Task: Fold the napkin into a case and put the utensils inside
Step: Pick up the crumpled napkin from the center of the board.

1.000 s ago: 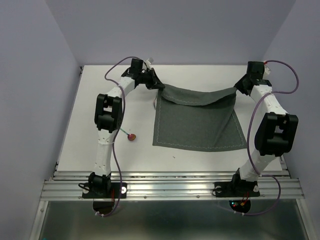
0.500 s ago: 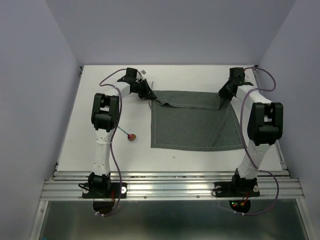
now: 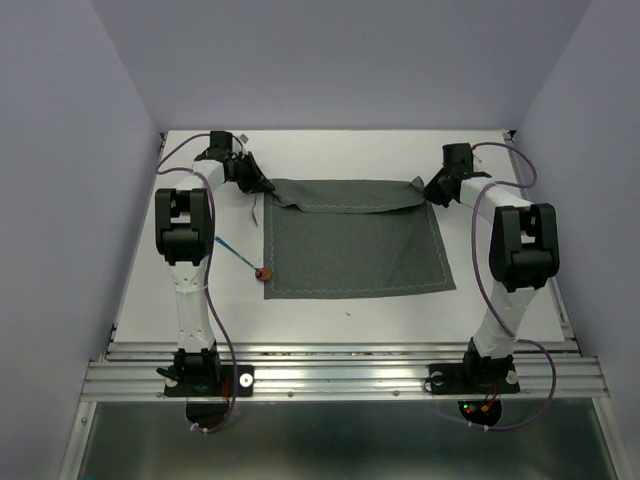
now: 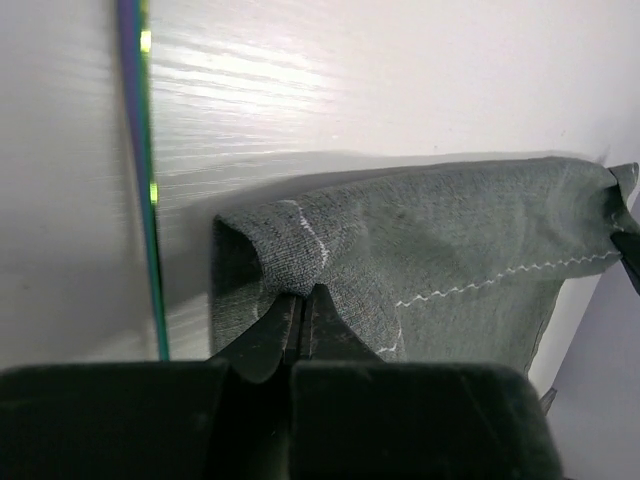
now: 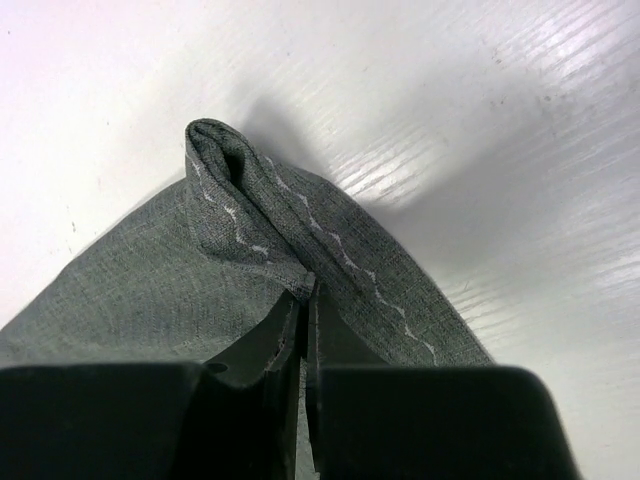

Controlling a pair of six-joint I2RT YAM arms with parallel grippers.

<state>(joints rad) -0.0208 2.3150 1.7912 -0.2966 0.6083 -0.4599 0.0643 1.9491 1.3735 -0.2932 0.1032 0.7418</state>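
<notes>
The dark grey napkin (image 3: pixel 355 245) lies spread on the white table, its far edge raised a little between my two grippers. My left gripper (image 3: pixel 264 187) is shut on the far left corner, where the cloth (image 4: pixel 420 260) bunches at my left gripper's tips (image 4: pixel 303 295). My right gripper (image 3: pixel 426 192) is shut on the far right corner, a rolled fold of cloth (image 5: pixel 240 215) at my right gripper's tips (image 5: pixel 305 290). The spoon (image 3: pixel 262 272), red bowl and teal handle, touches the napkin's near left edge. A slim stick (image 4: pixel 138 150) lies just left of the left corner.
The white table (image 3: pixel 330 150) ends at a metal rail (image 3: pixel 340 370) by the arm bases. Lilac walls close in the left, back and right sides. Purple cables loop off both wrists.
Both grippers, still shut on the far corners, have carried the napkin leftward and lowered its far edge. The cloth's left edge now reaches the spoon.
</notes>
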